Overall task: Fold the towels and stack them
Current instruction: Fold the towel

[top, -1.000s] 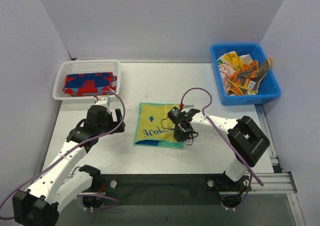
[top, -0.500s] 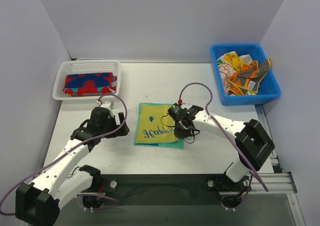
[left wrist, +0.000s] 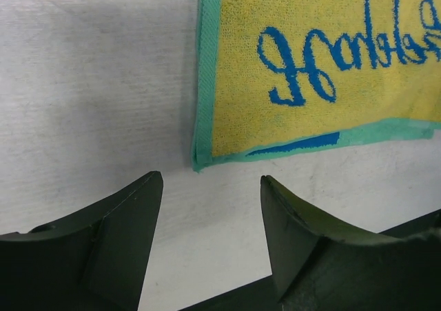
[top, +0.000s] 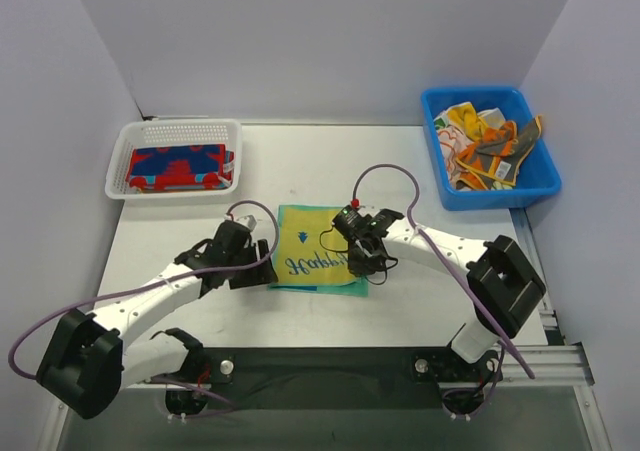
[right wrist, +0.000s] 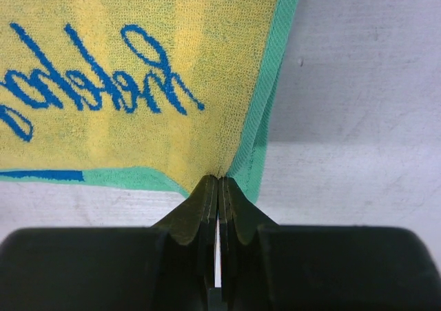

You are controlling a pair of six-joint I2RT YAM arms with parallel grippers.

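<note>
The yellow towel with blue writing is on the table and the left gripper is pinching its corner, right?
Not quite. The right gripper is the one pinching a corner of the yellow towel, as the right wrist view shows. The left gripper is open, just short of another corner.

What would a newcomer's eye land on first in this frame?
The yellow towel with teal border and blue script lies mid-table, the right tool shut on its near right corner and the left tool open just short of its near left corner. At far right, a blue bin holds crumpled towels; at far left, a white mesh basket holds a folded red-and-blue towel.
</note>
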